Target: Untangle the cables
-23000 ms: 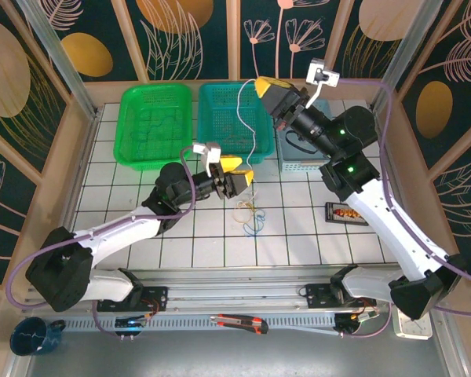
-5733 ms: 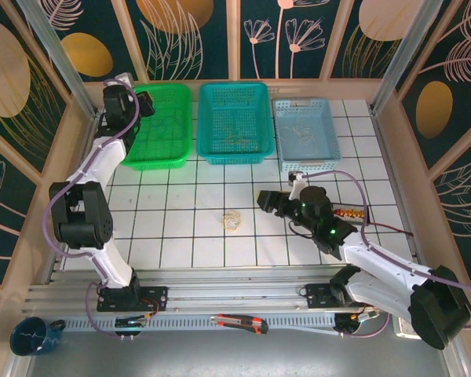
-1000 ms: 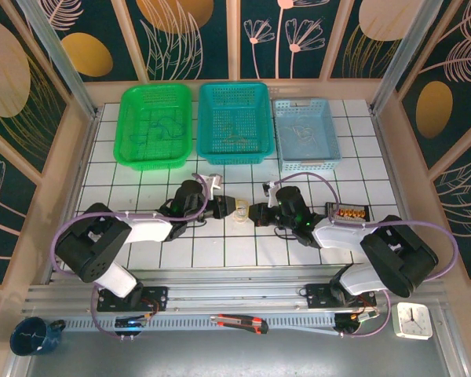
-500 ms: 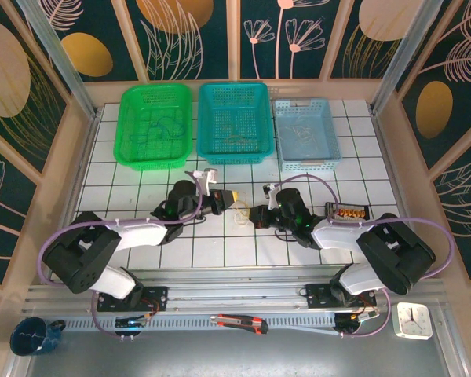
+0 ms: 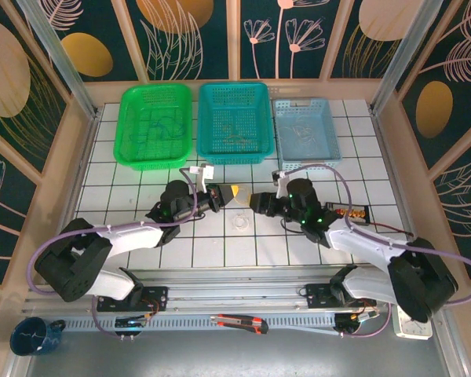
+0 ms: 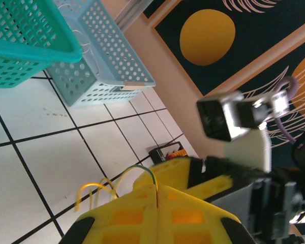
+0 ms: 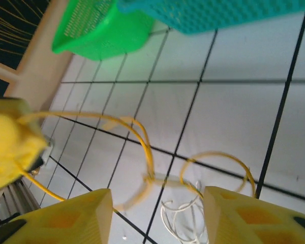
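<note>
Currently left gripper (image 6: 156, 195) pinches a yellow cable (image 6: 137, 166); right gripper (image 7: 157, 209) stands spread, loose cables (image 7: 216, 153) lying on tiles (image 7: 234, 117) just ahead.

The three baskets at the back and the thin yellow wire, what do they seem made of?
The green basket, teal basket and pale blue basket: likely moulded plastic, slightly glossy, judging by uniform colour and regular perforated walls. The yellow wire: probably a plastic-sheathed flexible wire, smooth, holding springy loops; its core cannot be seen.
</note>
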`<action>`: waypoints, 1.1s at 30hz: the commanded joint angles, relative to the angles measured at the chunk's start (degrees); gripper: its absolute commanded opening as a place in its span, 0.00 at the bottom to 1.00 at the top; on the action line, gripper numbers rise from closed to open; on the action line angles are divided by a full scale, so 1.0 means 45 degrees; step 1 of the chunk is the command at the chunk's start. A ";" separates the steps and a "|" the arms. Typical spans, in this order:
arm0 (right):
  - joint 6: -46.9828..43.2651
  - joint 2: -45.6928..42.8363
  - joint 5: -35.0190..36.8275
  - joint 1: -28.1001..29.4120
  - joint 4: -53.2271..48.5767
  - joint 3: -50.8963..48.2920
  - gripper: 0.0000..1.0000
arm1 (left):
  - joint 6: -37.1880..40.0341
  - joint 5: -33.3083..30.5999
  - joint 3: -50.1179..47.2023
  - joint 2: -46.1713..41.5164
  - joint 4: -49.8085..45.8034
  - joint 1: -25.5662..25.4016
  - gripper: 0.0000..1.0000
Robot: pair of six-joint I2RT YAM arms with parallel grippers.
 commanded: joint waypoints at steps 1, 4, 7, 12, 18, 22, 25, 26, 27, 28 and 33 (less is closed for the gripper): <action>-0.0749 -0.0570 0.0256 -0.0221 -0.1003 0.0629 0.55 | 0.0303 0.0515 0.0006 -0.0282 0.0705 -0.0018 0.00; -0.1298 -0.0750 0.0136 -0.0485 -0.1125 0.0925 0.57 | 0.0325 0.0814 0.0088 -0.0327 0.0767 -0.0029 0.00; -0.1695 -0.0585 -0.0152 -0.0758 -0.1063 0.1229 0.57 | 0.0279 0.1115 0.0218 -0.0337 0.0745 -0.0029 0.00; -0.2103 0.0043 -0.0937 -0.0867 -0.0503 0.1568 0.57 | 0.0134 0.1351 0.0357 -0.0451 0.0784 -0.0033 0.00; -0.2090 0.0960 -0.1949 -0.0853 0.0379 0.1806 0.56 | 0.0044 0.1563 0.0475 -0.0576 0.0696 -0.0024 0.00; -0.1963 0.1414 -0.2379 -0.0795 0.0793 0.1908 0.53 | 0.0037 0.1642 0.0516 -0.0628 0.0614 -0.0020 0.00; -0.1991 0.1490 -0.2529 -0.0657 0.0750 0.1956 0.53 | 0.0038 0.1579 0.0533 -0.0627 0.0551 -0.0025 0.00; -0.1988 0.1431 -0.2549 -0.0630 0.0750 0.1901 0.53 | 0.0026 0.1534 0.0534 -0.0616 0.0531 -0.0029 0.00; -0.1987 0.1327 -0.2601 -0.0598 0.0719 0.1812 0.53 | 0.0025 0.1453 0.0504 -0.0631 0.0517 -0.0031 0.00; -0.2026 0.1166 -0.2608 -0.0572 0.0626 0.1692 0.53 | 0.0021 0.1416 0.0493 -0.0631 0.0530 -0.0029 0.00; -0.2170 -0.0023 -0.2476 -0.0552 0.0247 0.0964 0.55 | 0.0071 0.1370 0.0577 -0.0556 0.0434 -0.0026 0.00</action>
